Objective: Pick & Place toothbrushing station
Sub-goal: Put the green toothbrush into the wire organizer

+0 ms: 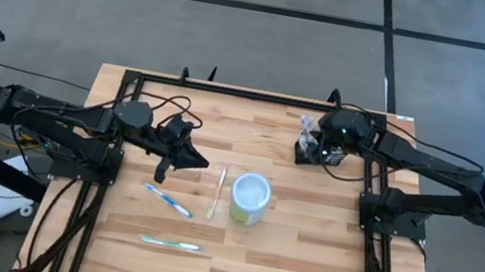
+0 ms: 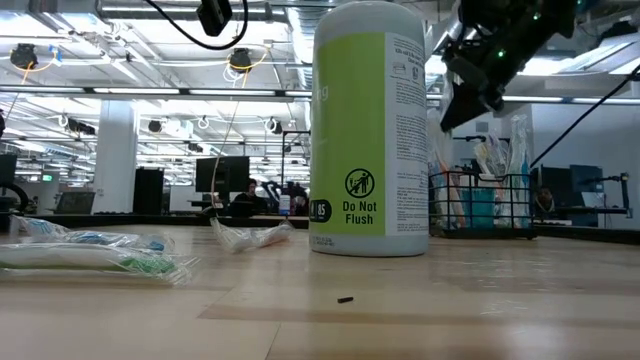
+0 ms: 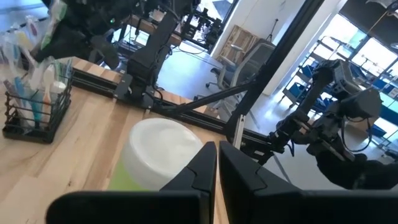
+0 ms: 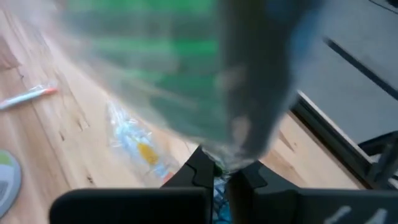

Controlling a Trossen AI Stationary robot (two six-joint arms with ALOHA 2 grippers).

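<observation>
Right gripper (image 4: 219,169) pinches wrapped toothbrush (image 4: 186,68) over mesh basket (image 1: 311,152); left gripper (image 1: 186,159) pressed together, idle nr cup (image 1: 249,198).

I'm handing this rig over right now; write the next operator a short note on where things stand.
Right gripper: shut on a wrapped toothbrush, over the black mesh basket at the table's far right.
Left gripper: shut, empty, hanging beside the wipes canister.
Done: several brushes stand in the basket.
Left: release this one; three wrapped toothbrushes lie left of the canister.
</observation>
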